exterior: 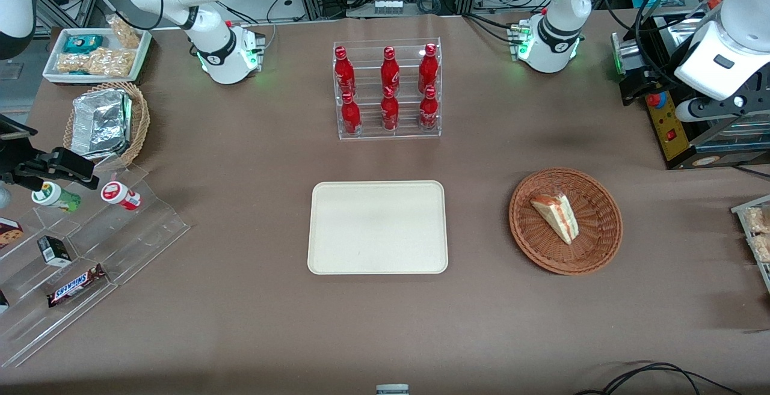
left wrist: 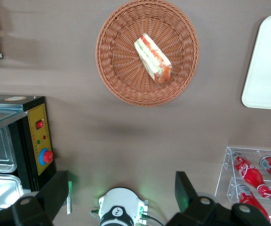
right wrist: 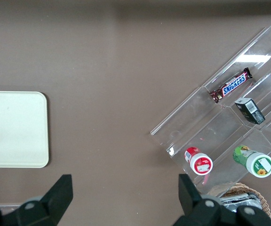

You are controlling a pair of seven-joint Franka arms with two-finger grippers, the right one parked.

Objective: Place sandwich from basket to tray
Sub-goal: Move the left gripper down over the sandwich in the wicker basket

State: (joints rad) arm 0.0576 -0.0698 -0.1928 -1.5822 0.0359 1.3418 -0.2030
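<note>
Sandwich [exterior: 556, 217] lying in basket [exterior: 565, 220] — rim clear all round. Tray [exterior: 378, 227] beside it, bare. Gripper [left wrist: 121, 193] high above the table, fingers [left wrist: 185, 188] spread wide.

The working arm [exterior: 731, 46] is built of glossy white rounded shells with a small dark oval inset. Its base [exterior: 550, 37] is a white dome with a black ring bearing a small white mark, green lights glowing at its foot, and black cables leading away. The gripper [left wrist: 121, 200] has two black, wedge-shaped fingers [left wrist: 185, 188] — set wide apart — each mounted on a black block with a round pale screw head.
</note>
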